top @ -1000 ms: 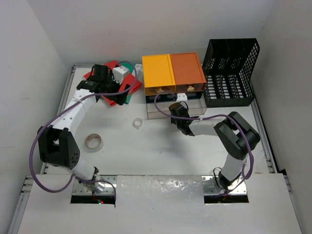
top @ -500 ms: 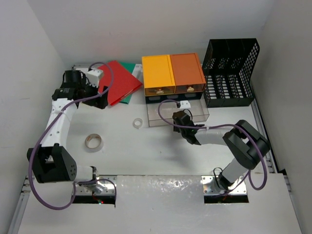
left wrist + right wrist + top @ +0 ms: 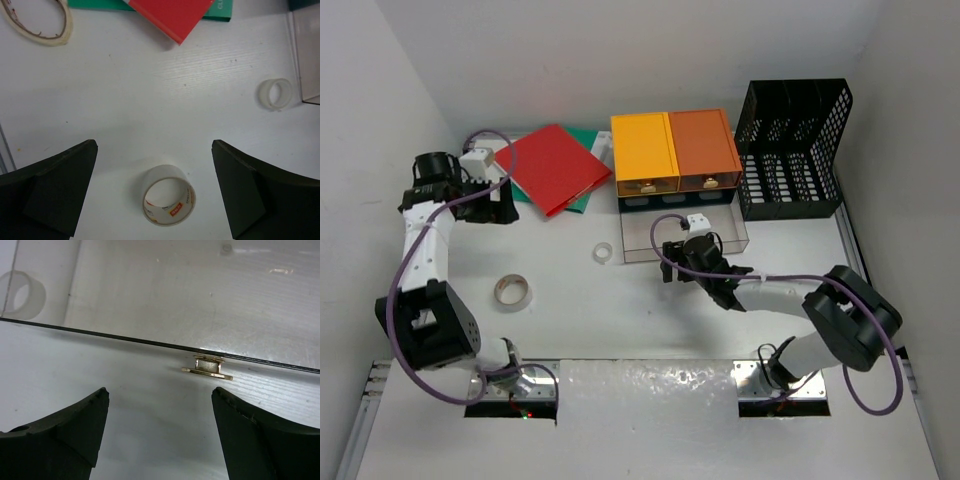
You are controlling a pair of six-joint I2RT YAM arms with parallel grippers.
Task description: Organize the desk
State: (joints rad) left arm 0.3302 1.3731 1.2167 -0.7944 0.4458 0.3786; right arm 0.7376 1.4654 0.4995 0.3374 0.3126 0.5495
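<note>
evidently the desk (image 3: pixel 650 320), a stiff, smooth white top, is laid out flat beneath everything; light things would probably slide on it. the left gripper (image 3: pixel 154 146) is held wide open, empty, over a tape roll (image 3: pixel 169 202). the right gripper (image 3: pixel 160 391) is seen open before the brass pull (image 3: pixel 207 367) of a clear drawer (image 3: pixel 200 295), where hold is best taken.

1. Three rings of tape: one wide white tape roll (image 3: pixel 167 216), one small clear tape roll (image 3: pixel 263 95) and one thin, flat beige ring (image 3: pixel 50 42).
2. Two flat folders: one red folder (image 3: pixel 552 165) and one green folder (image 3: pixel 578 203).
3. Two drawer units: one yellow drawer unit (image 3: pixel 643 148) and one orange drawer unit (image 3: pixel 704 143).
4. One clear drawer (image 3: pixel 640 240).
5. One black mesh file rack (image 3: pixel 790 150), with three slots.
6. Two black claws: the left claw (image 3: pixel 154 150) and the right claw (image 3: pixel 160 395).
</note>
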